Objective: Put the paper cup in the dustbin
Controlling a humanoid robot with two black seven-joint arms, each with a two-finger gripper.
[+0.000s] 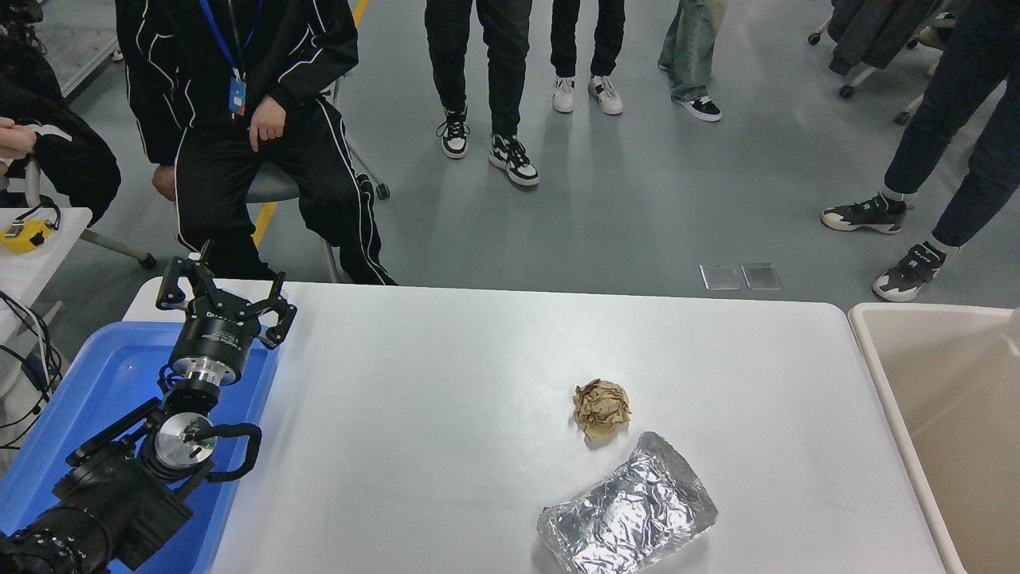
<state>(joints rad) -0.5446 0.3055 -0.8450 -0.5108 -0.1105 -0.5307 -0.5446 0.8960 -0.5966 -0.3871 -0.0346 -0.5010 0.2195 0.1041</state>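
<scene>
The beige dustbin (924,308) stands against the table's right end, cut off by the picture's right edge. The paper cup is not clearly in view; a faint pale sliver at the right edge over the dustbin's far corner cannot be told apart. My right gripper and arm are out of view. My left gripper (225,281) is parked at the lower left over the blue tub, open and empty.
A bright blue tub (103,375) sits at the table's left end. A crumpled brown paper ball (601,407) and a crinkled silver foil packet (628,516) lie right of centre. A person sits at the far left side; others stand beyond.
</scene>
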